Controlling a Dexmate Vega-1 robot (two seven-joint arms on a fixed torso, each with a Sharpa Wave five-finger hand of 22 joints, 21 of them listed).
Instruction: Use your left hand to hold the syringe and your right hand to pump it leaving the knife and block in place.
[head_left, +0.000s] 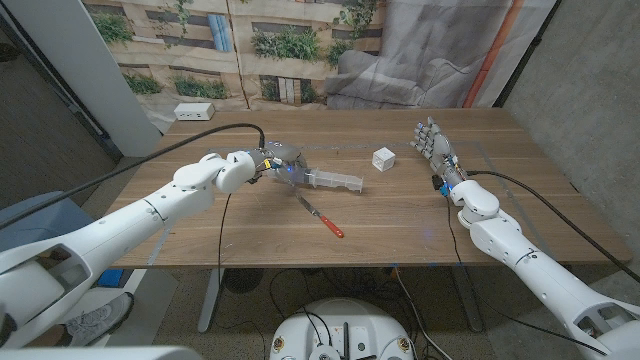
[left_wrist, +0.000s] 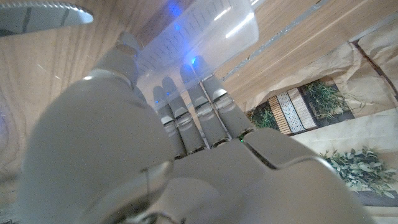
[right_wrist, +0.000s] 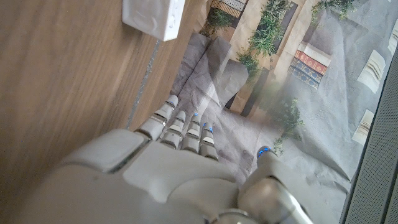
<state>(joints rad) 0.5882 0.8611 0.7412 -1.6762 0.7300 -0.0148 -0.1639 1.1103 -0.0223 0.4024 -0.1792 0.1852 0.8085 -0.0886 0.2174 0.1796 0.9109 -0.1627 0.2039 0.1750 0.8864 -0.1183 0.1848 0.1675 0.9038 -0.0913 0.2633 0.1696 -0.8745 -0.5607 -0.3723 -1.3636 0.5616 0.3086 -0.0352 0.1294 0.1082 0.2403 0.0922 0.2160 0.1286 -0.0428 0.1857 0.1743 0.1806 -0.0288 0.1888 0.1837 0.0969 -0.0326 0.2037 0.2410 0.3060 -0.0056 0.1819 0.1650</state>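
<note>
Left hand (head_left: 272, 163) gripped the clear syringe (head_left: 335, 180) at frame centre, lying on the table (head_left: 400, 215); right hand (head_left: 436, 150) stood spread, empty, at right, so pumping was not started; knife (head_left: 321, 216) and white block (head_left: 383, 158) untouched.

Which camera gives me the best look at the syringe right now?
The head view: the clear syringe is in the left hand's grip, partly hidden by the hand. The left wrist view shows only part of the barrel, close above the fingers.
</note>
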